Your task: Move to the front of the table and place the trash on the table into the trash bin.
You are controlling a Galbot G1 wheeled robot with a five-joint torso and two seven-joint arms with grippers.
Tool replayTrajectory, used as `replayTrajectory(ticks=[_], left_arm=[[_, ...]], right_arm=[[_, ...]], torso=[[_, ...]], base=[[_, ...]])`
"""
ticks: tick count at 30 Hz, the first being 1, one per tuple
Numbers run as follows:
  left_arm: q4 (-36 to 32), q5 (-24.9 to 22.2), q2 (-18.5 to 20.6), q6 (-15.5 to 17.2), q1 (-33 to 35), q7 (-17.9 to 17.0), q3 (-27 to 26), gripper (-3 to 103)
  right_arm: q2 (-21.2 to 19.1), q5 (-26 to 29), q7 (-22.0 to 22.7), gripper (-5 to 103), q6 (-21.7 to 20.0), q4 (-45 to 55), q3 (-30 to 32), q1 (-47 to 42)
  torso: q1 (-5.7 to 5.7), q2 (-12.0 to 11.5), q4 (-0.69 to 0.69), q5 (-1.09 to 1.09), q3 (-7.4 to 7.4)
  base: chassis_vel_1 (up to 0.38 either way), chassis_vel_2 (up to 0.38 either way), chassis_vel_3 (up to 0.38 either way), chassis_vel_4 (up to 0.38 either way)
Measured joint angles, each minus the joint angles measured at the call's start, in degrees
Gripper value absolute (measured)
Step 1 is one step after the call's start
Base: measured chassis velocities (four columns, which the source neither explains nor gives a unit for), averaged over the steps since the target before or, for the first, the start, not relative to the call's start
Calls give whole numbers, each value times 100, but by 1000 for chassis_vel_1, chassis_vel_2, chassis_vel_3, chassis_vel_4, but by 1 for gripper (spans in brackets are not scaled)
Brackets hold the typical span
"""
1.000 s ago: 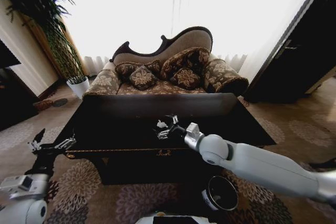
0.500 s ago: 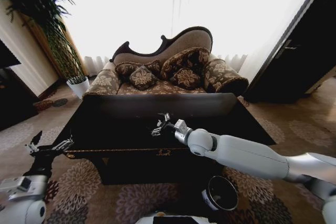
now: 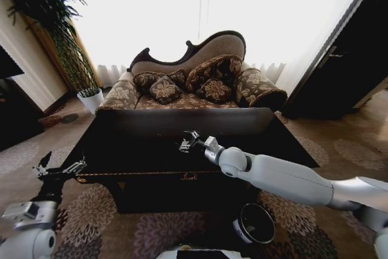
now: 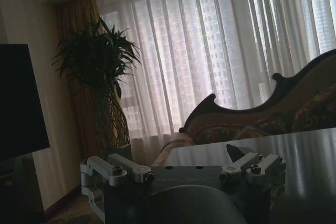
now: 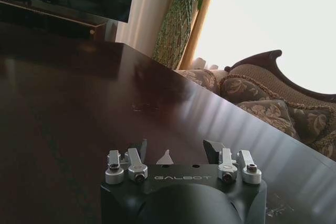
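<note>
The right end effector (image 3: 189, 142) reaches over the middle of the desk (image 3: 121, 150), its fingers spread and gripping nothing. The left end effector (image 3: 59, 170) waits just off the desk's front left corner, fingers also apart and empty. The trash bin (image 3: 255, 223) stands on the patterned carpet (image 3: 109, 222) below the right arm, in front of the desk. A small white paper-like bit is visible on the glossy surface just ahead of the right end effector, so I can tell where the trash lies.

The risk, as I judge it, is a misjudged close: the top is dark, mirror-smooth and full of window glare, which could hide small pieces, and hard metal fingertips could scrape the polish. A light round piece could also skid away on so slick a finish. The bin is a small round black bucket with a narrow mouth, easy to miss on a drop.
</note>
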Motion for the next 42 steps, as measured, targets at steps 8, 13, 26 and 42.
replayTrajectory(ticks=[8, 13, 26, 42], left_arm=[[-22, 39, -20, 0, 19, 0, 37, 100], [-59, 41, -27, 0, 46, 0, 25, 100], [-96, 42, -35, 0, 87, 0, -9, 100], [-89, 44, -30, 0, 70, 1, 21, 100]], right_arm=[[-178, -4, -66, 71, 5, 137, 199, -212], [-216, -19, -107, 89, 5, 175, 264, -304], [-215, -127, -186, 90, 15, 135, 282, -454], [-391, -225, -334, 31, 122, 116, 486, -768]], torso=[[0, 0, 0, 0, -1], [0, 0, 0, 0, -1], [0, 0, 1, -1, 0], [0, 0, 1, 0, -1]], base=[[0, 0, 0, 0], [0, 0, 0, 0], [0, 0, 0, 0], [0, 0, 0, 0]])
